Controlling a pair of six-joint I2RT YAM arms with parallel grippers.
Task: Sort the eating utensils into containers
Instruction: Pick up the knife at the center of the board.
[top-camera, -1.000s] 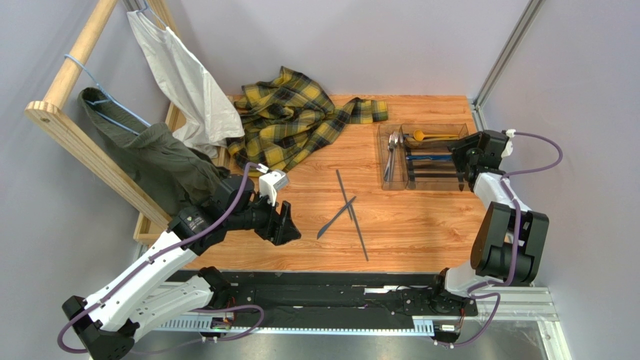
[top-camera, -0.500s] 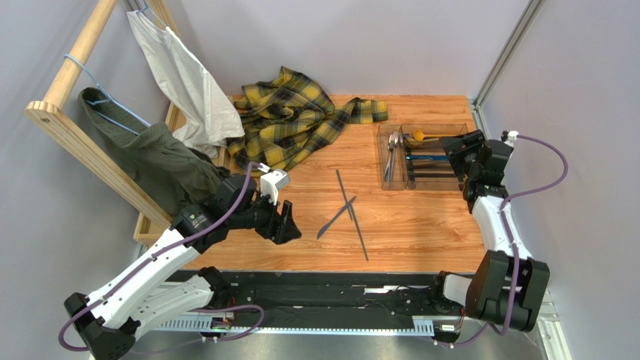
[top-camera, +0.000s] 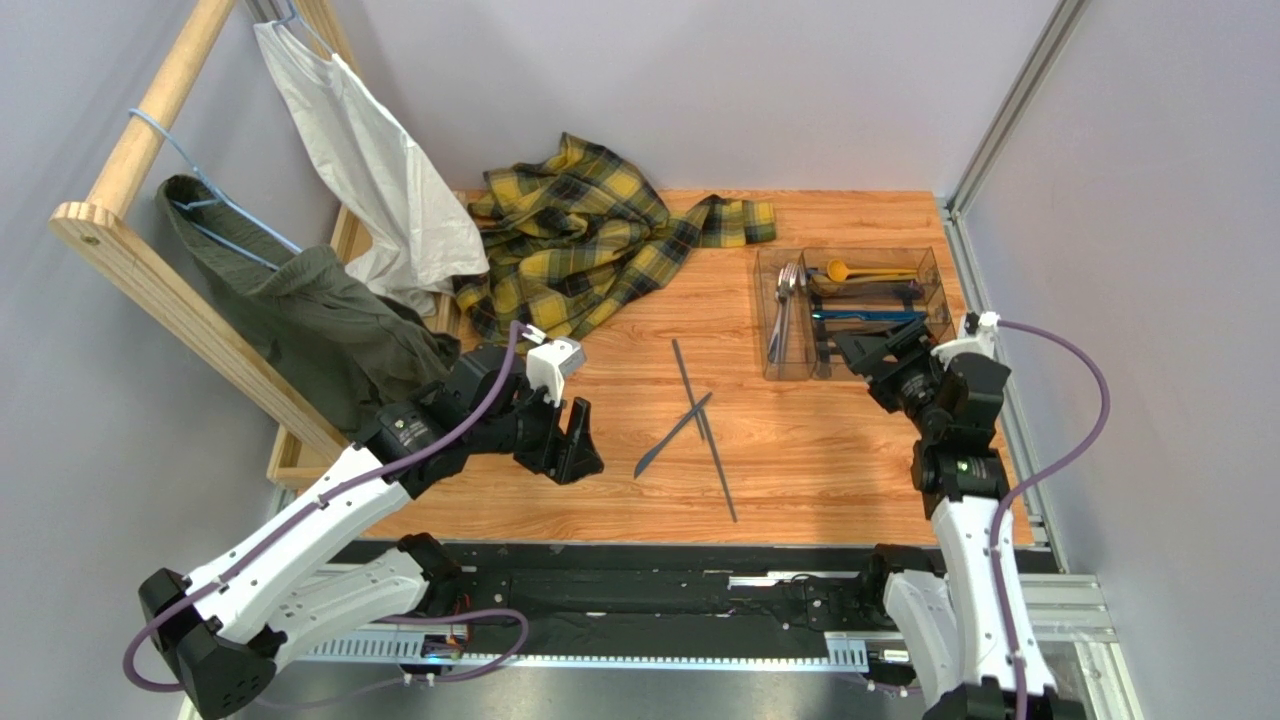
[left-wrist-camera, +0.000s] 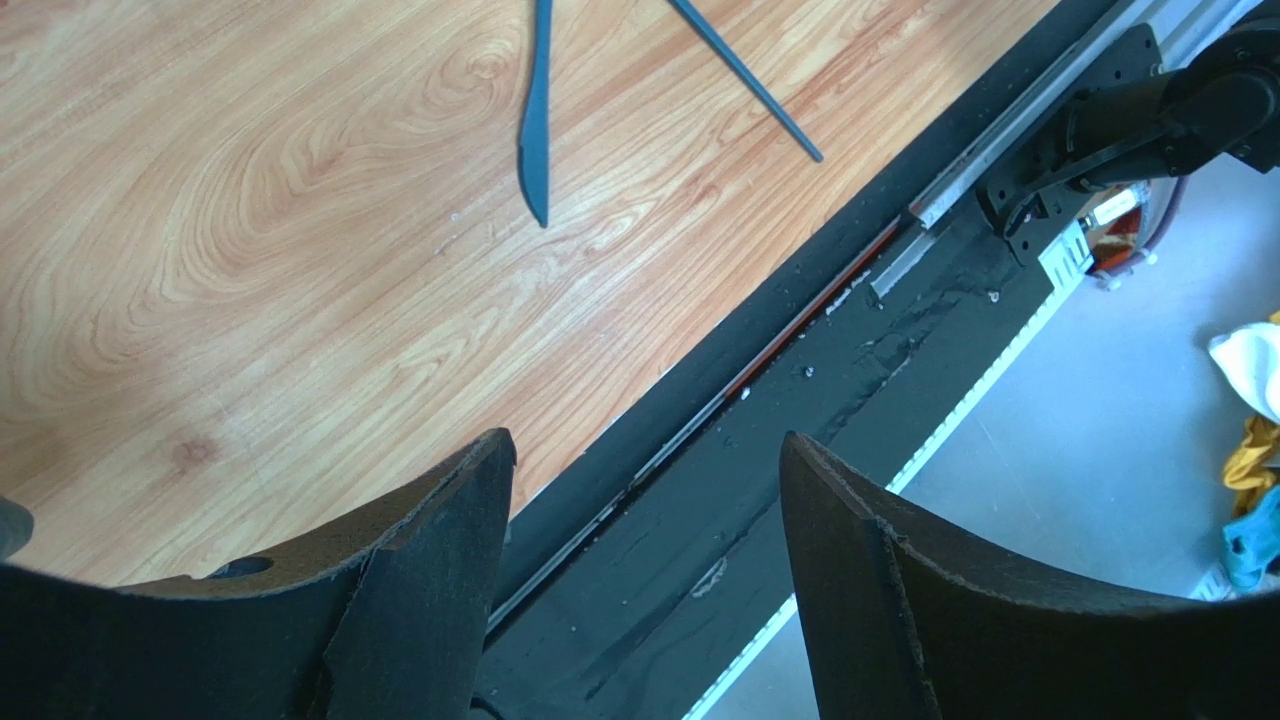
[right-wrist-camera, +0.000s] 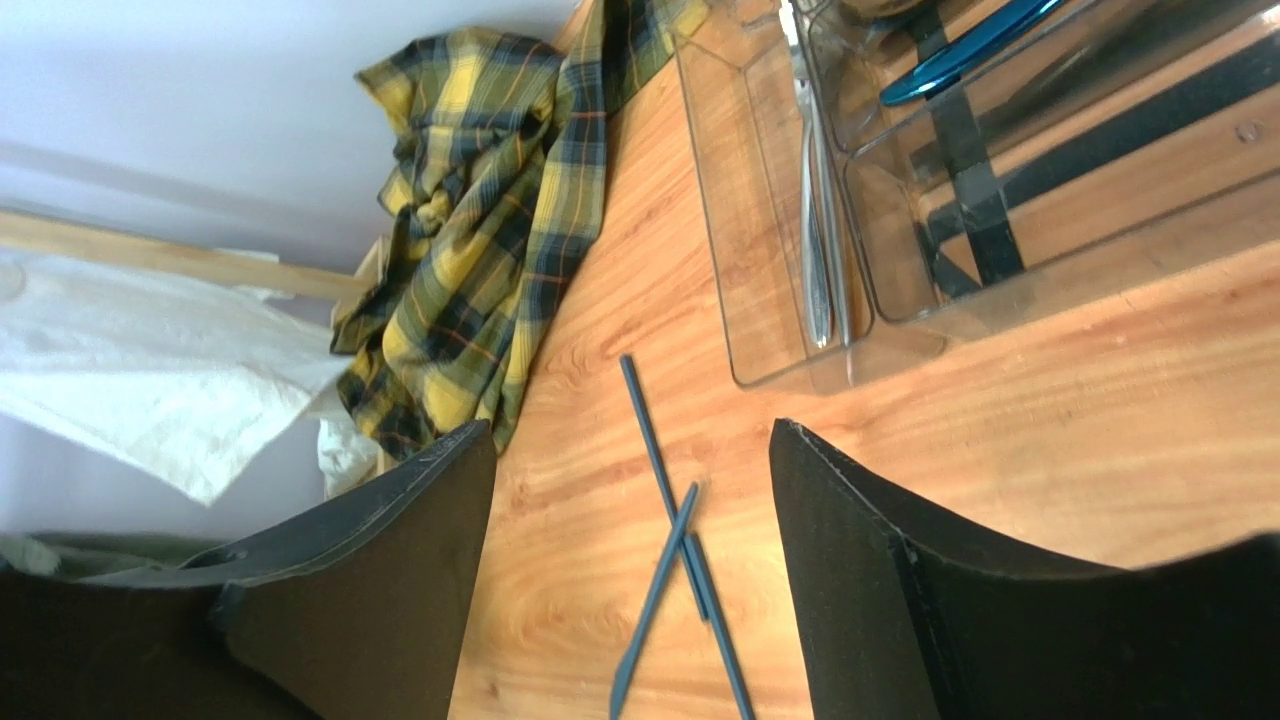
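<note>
My right hand (top-camera: 875, 354) has pulled back from the right end of the clear tray (top-camera: 902, 252) toward my own base and now hangs by its near edge, empty jaws spread wider.

Crumpled yellow-and-black plaid cloth (top-camera: 579, 233) at the far edge of a light wooden tabletop (top-camera: 812, 435). To the left, a slanted pale wooden clothes rail (top-camera: 143, 150) with 2 garments hanging: a white shirt (top-camera: 368, 165) and an olive-green garment (top-camera: 308, 323).
</note>
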